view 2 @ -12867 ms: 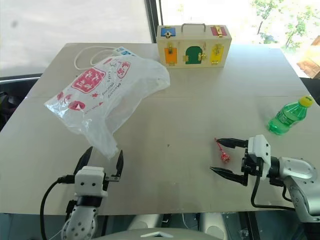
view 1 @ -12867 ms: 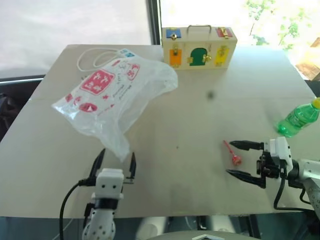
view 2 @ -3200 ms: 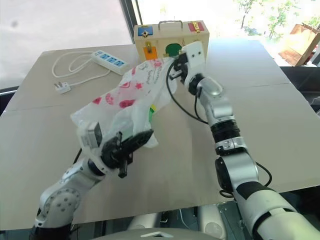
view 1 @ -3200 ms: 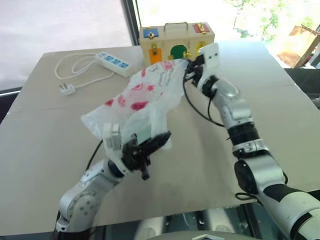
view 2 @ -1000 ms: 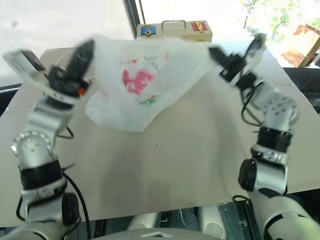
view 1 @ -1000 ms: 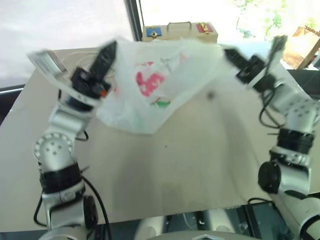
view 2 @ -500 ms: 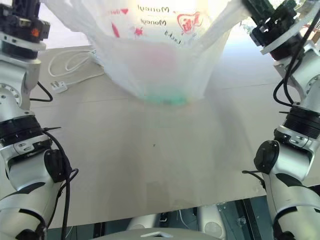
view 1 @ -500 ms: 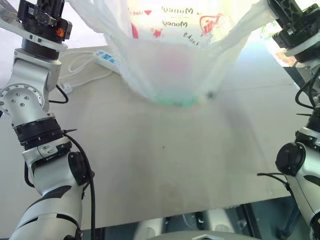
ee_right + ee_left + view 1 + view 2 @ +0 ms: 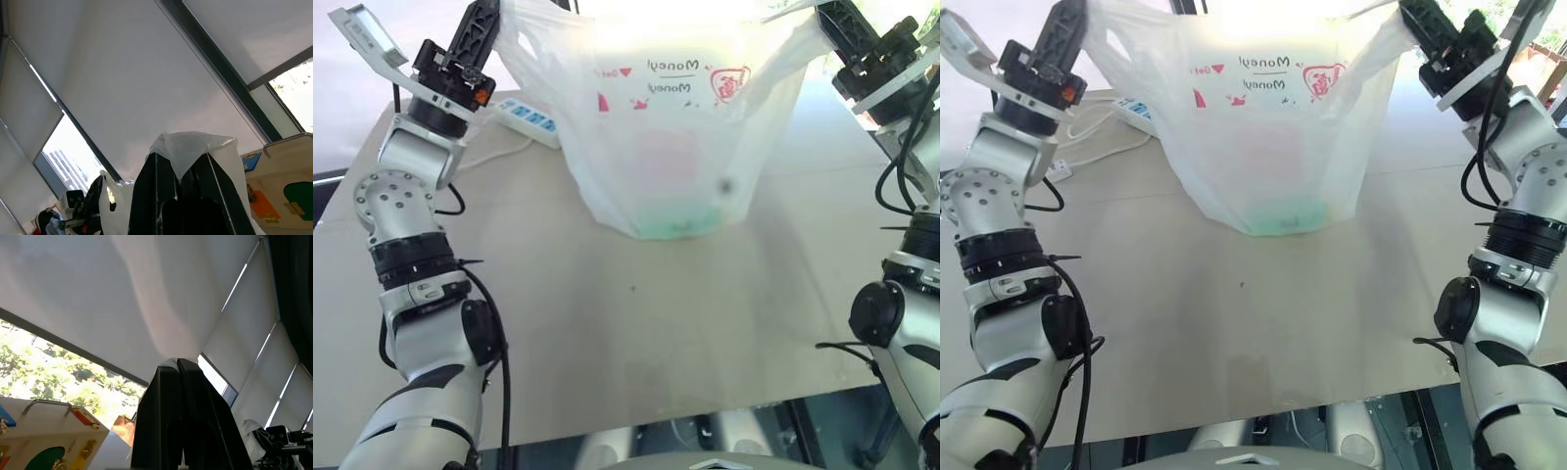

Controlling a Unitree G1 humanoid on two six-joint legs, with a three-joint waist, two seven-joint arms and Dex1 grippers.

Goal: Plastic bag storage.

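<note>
Plastic bag (image 9: 671, 147) stretched between left pincer (image 9: 481, 22), right pincer (image 9: 830, 18)

Plastic bag (image 9: 675, 147): mirrored dark "Money!", twice.

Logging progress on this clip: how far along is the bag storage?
Done: the plastic bag is on the table, stretched between the left tool and right tool, each pinching a corner. Something green sits inside. Left: letting go of the bag.

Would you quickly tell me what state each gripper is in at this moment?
Left gripper: shut on the large translucent white plastic bag with red print.
Right gripper: shut on the same bag's other side.
</note>
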